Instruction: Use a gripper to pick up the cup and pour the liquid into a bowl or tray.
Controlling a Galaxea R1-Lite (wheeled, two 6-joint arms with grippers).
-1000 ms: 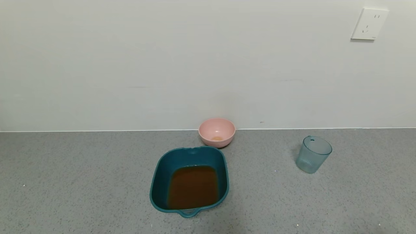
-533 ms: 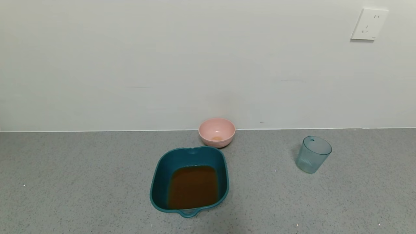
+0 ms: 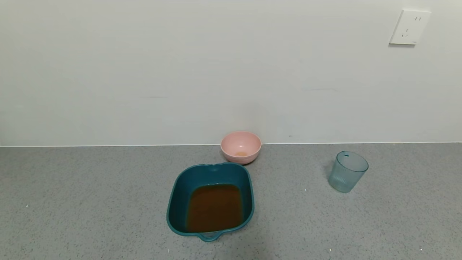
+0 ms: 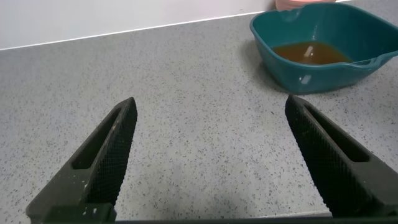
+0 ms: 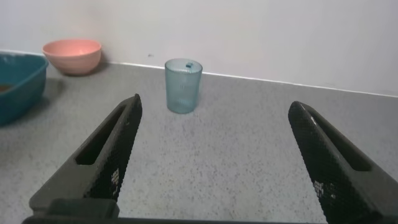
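Note:
The pale blue-green ribbed cup (image 3: 348,172) stands upright on the grey counter at the right, and looks empty. It also shows in the right wrist view (image 5: 183,86), well beyond my right gripper (image 5: 214,121), which is open and holds nothing. The dark teal tub (image 3: 177,196) sits at the centre and holds reddish-brown liquid (image 3: 214,207). In the left wrist view the tub (image 4: 277,53) lies off to one side of my left gripper (image 4: 211,121), which is open and empty over bare counter. Neither arm shows in the head view.
A small pink bowl (image 3: 240,146) stands against the wall just behind the tub, and also shows in the right wrist view (image 5: 72,55). A white wall socket (image 3: 409,27) is at the upper right. The counter (image 3: 90,187) ends at the white wall.

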